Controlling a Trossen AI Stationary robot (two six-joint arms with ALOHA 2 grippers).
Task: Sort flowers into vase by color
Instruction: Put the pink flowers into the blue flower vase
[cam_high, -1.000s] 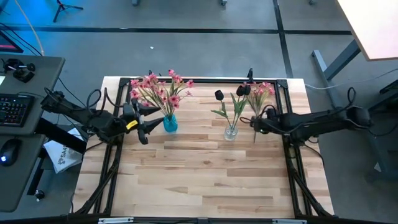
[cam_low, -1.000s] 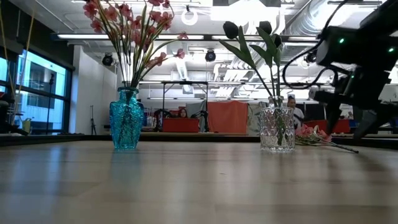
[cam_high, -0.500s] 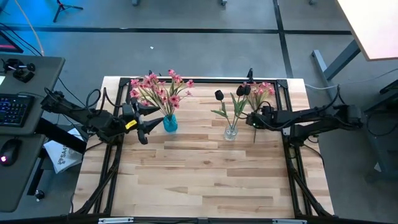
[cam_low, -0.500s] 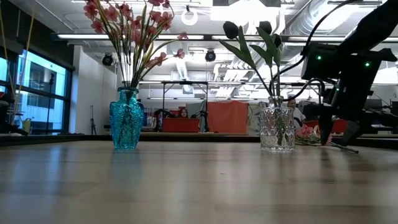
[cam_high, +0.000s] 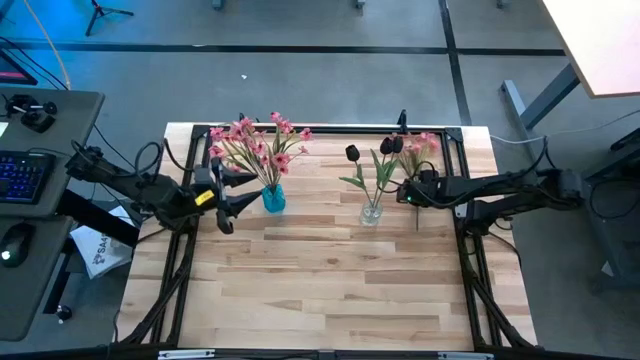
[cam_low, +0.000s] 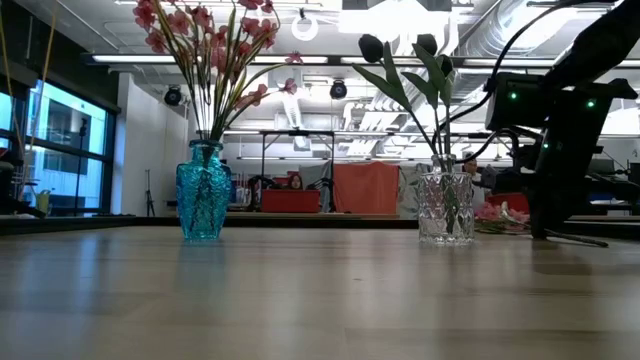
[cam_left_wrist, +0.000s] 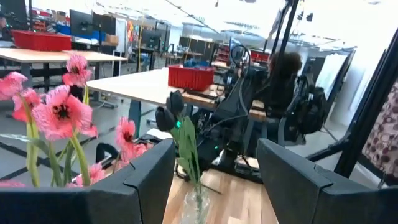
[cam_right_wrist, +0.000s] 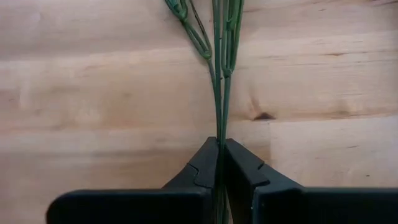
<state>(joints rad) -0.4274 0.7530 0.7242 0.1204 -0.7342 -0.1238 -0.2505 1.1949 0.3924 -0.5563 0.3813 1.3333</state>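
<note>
A blue vase holds several pink sprays. A clear vase holds near-black tulips with green leaves. One more pink spray lies on the table at the far right, right of the clear vase. My right gripper is down at the table, shut on that spray's stems. My left gripper is open and empty, just left of the blue vase. My right gripper pinches the lying spray's thin green stems between its two fingers, part-way along them, below where they branch. The fingers come from above, pointing down, one on each side of the stems. The stems lie along the wooden table top.
A black frame runs along the table's far edge and down both sides. The near half of the wooden table is bare wood. A desk with a keyboard stands off the table's left.
My right gripper has moved a little toward the table's left edge and the clear vase, gone down to the table and shut on the lying spray's stems. The spray stays on the table.
</note>
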